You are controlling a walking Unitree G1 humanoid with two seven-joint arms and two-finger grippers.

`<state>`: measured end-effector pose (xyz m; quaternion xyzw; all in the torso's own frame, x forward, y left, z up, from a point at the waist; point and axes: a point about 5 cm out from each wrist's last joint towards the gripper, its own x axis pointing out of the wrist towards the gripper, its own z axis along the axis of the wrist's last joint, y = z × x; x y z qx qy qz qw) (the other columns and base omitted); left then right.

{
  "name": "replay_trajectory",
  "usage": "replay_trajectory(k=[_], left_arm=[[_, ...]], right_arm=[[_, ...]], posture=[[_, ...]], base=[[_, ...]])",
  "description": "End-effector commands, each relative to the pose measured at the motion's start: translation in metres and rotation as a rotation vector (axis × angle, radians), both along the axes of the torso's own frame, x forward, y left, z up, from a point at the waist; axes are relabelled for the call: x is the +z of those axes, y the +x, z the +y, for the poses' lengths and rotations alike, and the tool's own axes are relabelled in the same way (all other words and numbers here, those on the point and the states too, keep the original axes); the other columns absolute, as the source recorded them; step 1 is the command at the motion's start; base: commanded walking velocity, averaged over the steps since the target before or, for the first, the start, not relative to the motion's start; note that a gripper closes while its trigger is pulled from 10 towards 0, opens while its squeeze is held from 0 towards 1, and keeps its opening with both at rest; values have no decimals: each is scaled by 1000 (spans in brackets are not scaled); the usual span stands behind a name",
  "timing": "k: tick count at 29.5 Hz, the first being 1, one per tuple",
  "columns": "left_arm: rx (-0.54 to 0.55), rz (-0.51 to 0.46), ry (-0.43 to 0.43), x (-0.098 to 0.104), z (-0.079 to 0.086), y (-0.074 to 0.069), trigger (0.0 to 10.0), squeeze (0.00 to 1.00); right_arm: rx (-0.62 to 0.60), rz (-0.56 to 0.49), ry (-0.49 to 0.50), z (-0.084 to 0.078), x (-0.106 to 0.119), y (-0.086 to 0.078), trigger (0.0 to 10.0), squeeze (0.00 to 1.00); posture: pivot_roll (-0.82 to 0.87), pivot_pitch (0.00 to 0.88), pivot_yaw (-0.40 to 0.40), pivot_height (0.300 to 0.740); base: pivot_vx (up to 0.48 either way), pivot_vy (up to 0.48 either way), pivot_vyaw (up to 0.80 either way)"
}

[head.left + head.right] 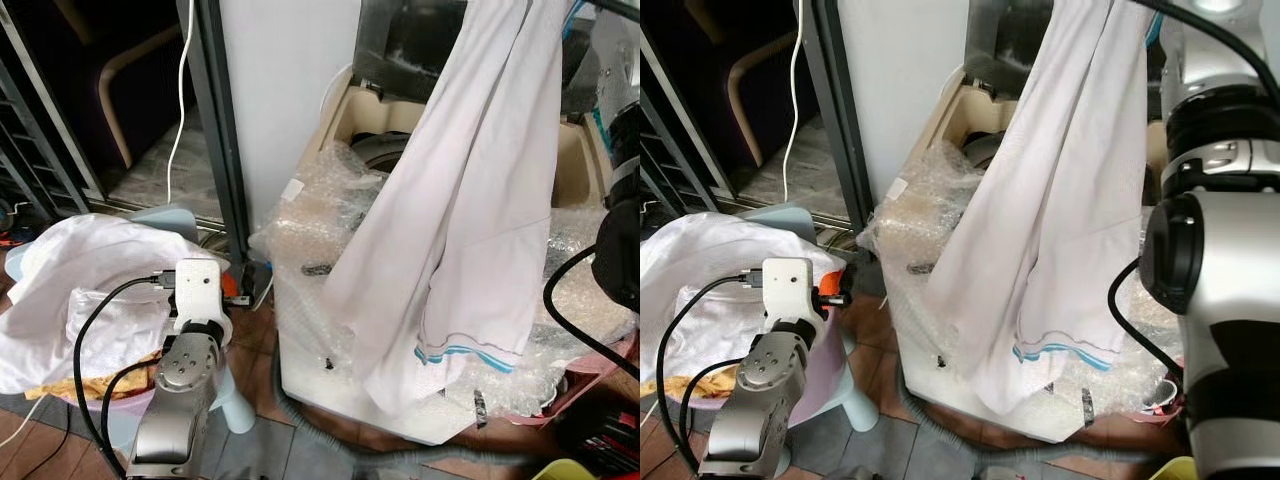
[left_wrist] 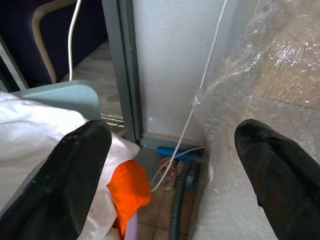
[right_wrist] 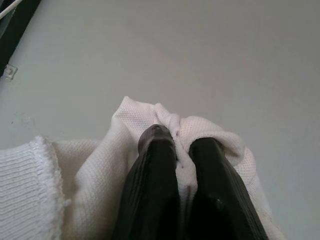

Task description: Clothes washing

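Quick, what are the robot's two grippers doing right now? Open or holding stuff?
Left gripper: open, holding nothing, beside the laundry pile.
Right gripper: closed on the white shirt, holding it up over the washer.

A white wall [image 1: 285, 90] stands beside a grey metal door frame [image 1: 215, 130], with a white cable [image 1: 181, 90] hanging down past it. Beyond the frame lies a dark room with a curved wooden chair [image 1: 125, 75]. The floor [image 1: 262, 370] is reddish-brown tile
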<state>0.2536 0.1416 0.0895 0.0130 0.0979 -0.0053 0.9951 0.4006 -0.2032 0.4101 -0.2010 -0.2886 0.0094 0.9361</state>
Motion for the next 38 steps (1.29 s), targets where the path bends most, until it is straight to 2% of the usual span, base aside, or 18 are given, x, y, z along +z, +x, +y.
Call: replay_trajectory(k=[1,9,11,12,14,15,16,18,19,20,23,27,28,29,30,33,35,38], left_arm=[[-11,-12,-2,3,-2,1,10000,0],[-9,-12,2,3,-3,2,10000,0],[11,2,-2,1,-1,1,10000,0],[11,2,-2,1,-1,1,10000,0],[19,8,-1,0,1,0,10000,0],[19,8,-1,0,1,0,10000,0],[20,14,-4,-1,2,-1,10000,0],[21,19,-5,-2,2,-2,10000,0],[16,23,-3,-2,1,-2,10000,0],[16,23,-3,-2,1,-2,10000,0],[-2,33,5,-3,-1,-2,10000,0],[-2,44,4,-5,-1,-3,10000,0],[-1,46,4,-6,-1,-3,10000,0],[-1,46,4,-6,-1,-3,10000,0],[4,46,3,-6,-2,-4,10000,0],[16,49,3,-6,-1,-6,10000,0],[19,51,2,-6,-1,-7,10000,0],[26,63,-3,-8,1,-9,10000,0]], right_arm=[[1,-2,-12,0,-3,1,10000,0],[27,138,-90,1,-43,10,10000,0],[82,321,-155,3,-84,16,10000,0],[82,321,-155,3,-84,16,10000,0],[133,506,-304,3,-131,15,10000,0],[133,506,-304,3,-131,15,10000,0],[153,681,-392,-7,-168,9,10000,1000],[163,786,-420,-15,-188,4,10000,1000],[178,852,-500,-20,-200,-1,10000,1000],[178,852,-500,-20,-200,-1,10000,1000],[249,964,-702,-32,-223,-15,10000,1000],[189,620,-464,-29,-173,-6,10000,1000],[212,528,-331,-29,-156,-5,10000,1000],[212,528,-331,-29,-156,-5,10000,1000],[246,474,-222,-32,-144,-7,10000,1000],[333,438,-55,-37,-139,-18,10000,1000],[356,440,-31,-37,-140,-21,10000,1000],[531,523,-5,-29,-158,-47,10000,1000]], posture=[[4,0,-17,740],[3,0,-17,740],[6,0,-19,740],[6,0,-19,740],[9,0,-23,740],[9,0,-23,740],[4,0,-22,740],[0,0,-20,740],[-3,0,-19,740],[-3,0,-19,740],[-5,0,-16,740],[-15,0,-18,740],[-14,0,-21,740],[-14,0,-21,740],[-9,0,-27,740],[-6,0,-33,740],[-6,0,-33,740],[-12,0,-28,740]], base=[[480,0,0],[209,0,0],[0,0,0],[0,0,0],[0,0,0],[0,0,0],[0,0,0],[0,0,0],[0,0,0],[0,0,0],[0,0,0],[0,0,0],[0,0,0],[0,0,0],[0,0,0],[0,0,0],[0,0,0],[0,0,0]])
